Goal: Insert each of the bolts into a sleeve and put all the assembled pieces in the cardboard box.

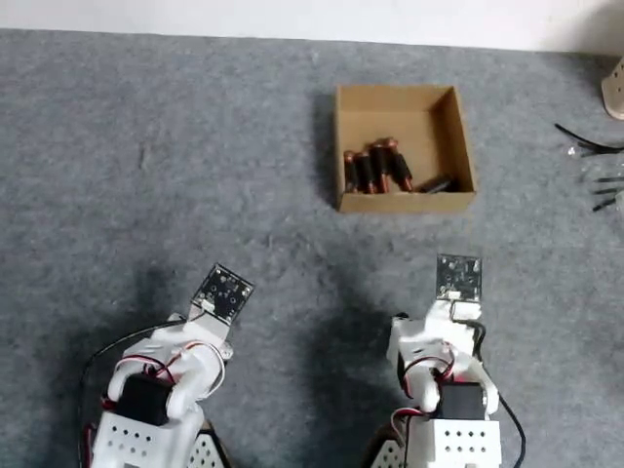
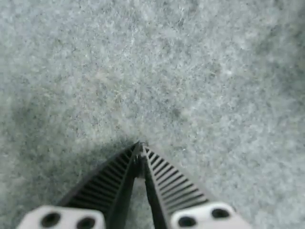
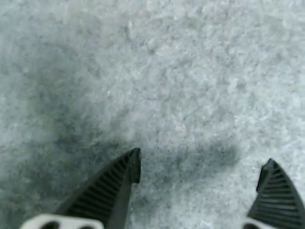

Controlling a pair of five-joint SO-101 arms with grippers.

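Table (image 1: 195,146): covered in grey felt; both arms stand at its near edge.
Box (image 1: 405,202): an open cardboard box, upright on the table toward the far edge, right of the middle. It stands ahead of the right arm and well apart from both arms.
Pieces (image 1: 375,168): dark sleeves with copper-coloured ends lie side by side inside the box, against its near wall and in its left half. They touch one another; their exact count cannot be told.
Dark piece (image 1: 436,183): one darker item lies alone in the box by its near right corner. Whether it is a bare bolt or an assembled piece cannot be told.
Left arm (image 1: 161,380): at the near edge, left of the middle, angled toward the table's centre.
Left gripper (image 2: 141,145): closed, its ribbed fingers (image 2: 167,176) meeting at the tips with nothing between them, over bare felt.
Right arm (image 1: 444,380): at the near edge, right of the middle, pointing toward the far edge, in line with the box.
Right gripper (image 3: 203,160): spread wide, its fingers (image 3: 114,183) well apart and holding nothing, over bare felt with a shadow beneath.
Cables (image 1: 590,146): thin black strands on the felt at the right edge, well apart from the box.
White object (image 1: 614,88): at the far right corner, cut off by the edge of the high view.
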